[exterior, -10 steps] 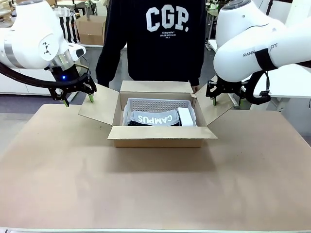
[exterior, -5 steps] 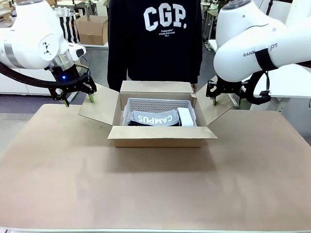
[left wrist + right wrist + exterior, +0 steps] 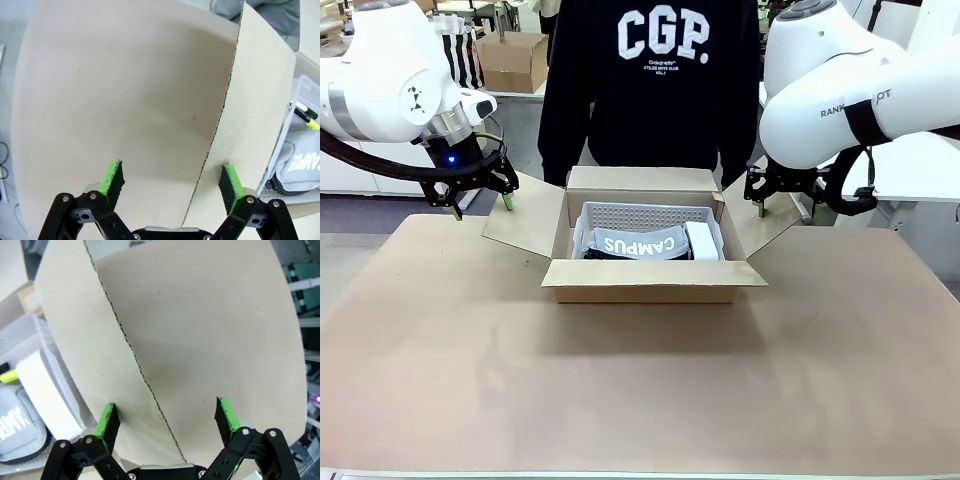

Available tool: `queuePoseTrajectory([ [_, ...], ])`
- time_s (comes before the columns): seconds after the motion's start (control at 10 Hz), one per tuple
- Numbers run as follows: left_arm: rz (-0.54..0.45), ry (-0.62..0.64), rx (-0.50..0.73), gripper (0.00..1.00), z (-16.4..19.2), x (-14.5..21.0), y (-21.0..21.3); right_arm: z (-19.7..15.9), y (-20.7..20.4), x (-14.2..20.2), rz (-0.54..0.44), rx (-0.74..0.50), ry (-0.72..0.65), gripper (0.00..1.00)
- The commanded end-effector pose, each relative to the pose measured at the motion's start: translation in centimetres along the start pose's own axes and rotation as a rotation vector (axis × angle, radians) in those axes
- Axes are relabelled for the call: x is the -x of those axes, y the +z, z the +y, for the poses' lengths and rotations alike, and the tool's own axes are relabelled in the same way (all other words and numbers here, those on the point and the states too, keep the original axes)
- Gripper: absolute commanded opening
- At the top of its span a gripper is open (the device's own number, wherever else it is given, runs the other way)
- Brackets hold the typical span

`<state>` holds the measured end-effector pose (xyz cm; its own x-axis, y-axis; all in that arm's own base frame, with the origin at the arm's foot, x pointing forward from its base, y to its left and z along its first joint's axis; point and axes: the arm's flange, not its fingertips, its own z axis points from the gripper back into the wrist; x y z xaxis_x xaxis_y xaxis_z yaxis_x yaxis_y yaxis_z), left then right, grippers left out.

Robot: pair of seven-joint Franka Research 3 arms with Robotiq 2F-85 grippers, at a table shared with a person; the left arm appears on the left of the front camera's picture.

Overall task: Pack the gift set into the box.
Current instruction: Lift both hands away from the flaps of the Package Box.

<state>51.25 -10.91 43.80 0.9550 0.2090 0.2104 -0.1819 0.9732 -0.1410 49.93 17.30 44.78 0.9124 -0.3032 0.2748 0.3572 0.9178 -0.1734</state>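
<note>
A tan table [image 3: 640, 390] fills the lower half of the front view. At top centre stands a person in a dark sweatshirt [image 3: 620, 110] with white "CGP." lettering. In the upper left are 1 small brown carton [image 3: 508, 60] and a black-and-white striped bag [image 3: 463, 47]. A white tabletop [image 3: 925, 165] lies at the right edge.

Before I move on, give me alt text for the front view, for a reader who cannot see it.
An open cardboard box holds a grey tray and a grey bundle lettered CAMPUS. The left pincer and right pincer hang open at its side flaps, and a person in a dark sweatshirt stands behind.
</note>
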Motion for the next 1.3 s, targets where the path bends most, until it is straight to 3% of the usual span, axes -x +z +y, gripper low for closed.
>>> queuePoseTrajectory([
  [0.0, 0.000, 0.011, -0.022, 1.00, -0.1, -0.1, 0.1, 0.3, 0.2, -0.4, -0.015, 0.022, -0.017, 1.00],
  [0.2, 0.000, 0.000, 0.000, 1.00, 0.0, 0.0, 0.0, 0.0, 0.0, 0.0, 0.000, 0.000, 0.000, 1.00],
  [0.4, 0.008, -0.111, 0.126, 1.00, -3.8, 3.2, 7.0, -4.8, 7.8, 0.6, -0.033, -0.149, 0.010, 1.00],
  [0.5, 0.027, -0.031, 0.225, 1.00, -4.0, 5.1, 10.1, -8.1, 11.2, 1.3, 0.011, -0.255, 0.012, 1.00],
  [0.6, 0.034, -0.065, 0.327, 1.00, -3.6, 7.5, 12.5, -11.6, 13.2, 2.1, 0.085, -0.395, 0.066, 1.00],
  [0.7, 0.075, -0.144, 0.455, 1.00, -2.8, 9.9, 14.7, -15.2, 14.2, 2.7, 0.220, -0.551, 0.093, 1.00],
  [0.9, 0.174, -0.217, 0.670, 1.00, 0.0, 12.7, 17.5, -20.2, 13.3, 3.1, 0.465, -0.776, -0.047, 1.00],
  [1.0, 0.226, -0.076, 0.757, 1.00, 1.9, 13.0, 18.3, -22.6, 11.9, 3.4, 0.522, -0.939, -0.114, 1.00],
  [1.2, 0.293, 0.013, 0.970, 1.00, 7.6, 12.4, 17.2, -25.6, 6.9, 4.3, 0.572, -1.231, -0.149, 1.00],
])
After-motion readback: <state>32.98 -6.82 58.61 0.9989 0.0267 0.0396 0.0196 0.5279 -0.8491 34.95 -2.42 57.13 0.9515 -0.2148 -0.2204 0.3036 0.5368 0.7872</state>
